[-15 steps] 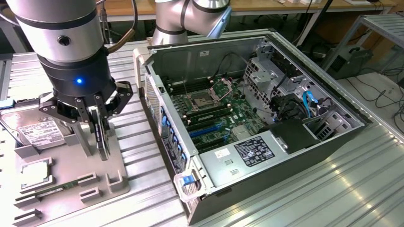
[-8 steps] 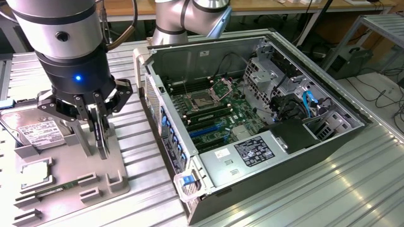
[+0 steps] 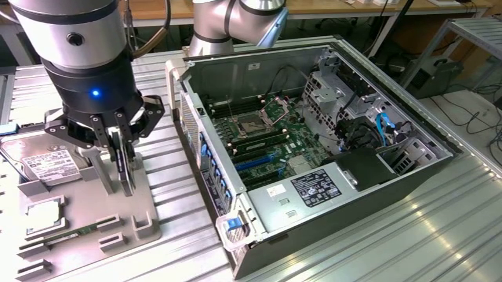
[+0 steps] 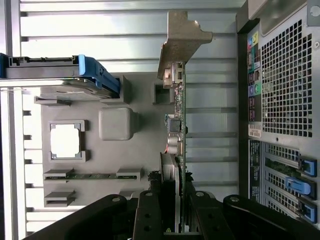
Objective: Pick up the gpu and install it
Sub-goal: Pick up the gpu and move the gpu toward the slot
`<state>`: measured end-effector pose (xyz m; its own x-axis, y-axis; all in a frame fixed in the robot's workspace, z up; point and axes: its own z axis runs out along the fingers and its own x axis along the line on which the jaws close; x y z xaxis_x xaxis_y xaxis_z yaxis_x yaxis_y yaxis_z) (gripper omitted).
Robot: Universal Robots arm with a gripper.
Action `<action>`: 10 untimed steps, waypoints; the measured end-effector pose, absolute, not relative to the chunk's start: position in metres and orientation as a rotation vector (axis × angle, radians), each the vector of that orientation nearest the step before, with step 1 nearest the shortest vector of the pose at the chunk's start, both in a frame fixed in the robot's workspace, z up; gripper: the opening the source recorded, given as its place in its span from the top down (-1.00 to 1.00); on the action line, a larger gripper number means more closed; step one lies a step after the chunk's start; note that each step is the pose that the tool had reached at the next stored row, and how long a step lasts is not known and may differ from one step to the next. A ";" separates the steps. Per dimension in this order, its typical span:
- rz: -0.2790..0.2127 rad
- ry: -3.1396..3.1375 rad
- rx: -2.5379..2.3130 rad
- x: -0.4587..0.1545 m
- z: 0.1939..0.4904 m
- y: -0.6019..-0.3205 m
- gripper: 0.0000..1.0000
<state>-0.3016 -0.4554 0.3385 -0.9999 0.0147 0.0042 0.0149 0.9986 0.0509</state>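
Exterior view: the tool (image 3: 116, 141) is seen closed narrow on the gpu (image 3: 126, 173), which stands on edge over the grey tray (image 3: 145, 202) at the exterior view's left, on the ribbed counter (image 3: 188, 247). In the wrist view the card is pinched between the two fingers (image 4: 150, 220) at its fan end, and the silver bracket (image 4: 182, 45) points away from the tool. Whether the card has cleared its tray slot cannot be told.

Handling, as judged: the card is light, thin and stiff. It is fragile at the fan, at the small board components and at the gold edge contacts. It is best held by the flat faces near the middle or by the board edges, never by the fan or the bracket tip. Metal fingers on a smooth board could slip or let it tilt, so an upright grip is needed.

Around it on the tray: a hard drive (image 3: 39, 161) with a blue rail to the far left, a processor chip (image 3: 43, 212) nearer, and a memory stick (image 3: 74, 235) nearest.

The open computer case (image 3: 392, 194) lies to the exterior view's right, with its motherboard (image 3: 267, 135) and blue slots (image 3: 255, 160) exposed. The case's near wall and the rear panel (image 4: 280, 100) stand between the card and the slots, and cables crowd the far side.
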 end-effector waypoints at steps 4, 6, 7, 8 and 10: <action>-0.080 -3.137 -0.023 -0.302 0.341 -0.455 0.46; -0.080 -3.137 -0.023 -0.302 0.343 -0.455 0.46; -0.080 -3.137 -0.023 -0.302 0.344 -0.455 0.46; -0.080 -3.137 -0.023 -0.302 0.345 -0.455 0.46; -0.080 -3.137 -0.023 -0.302 0.347 -0.455 0.46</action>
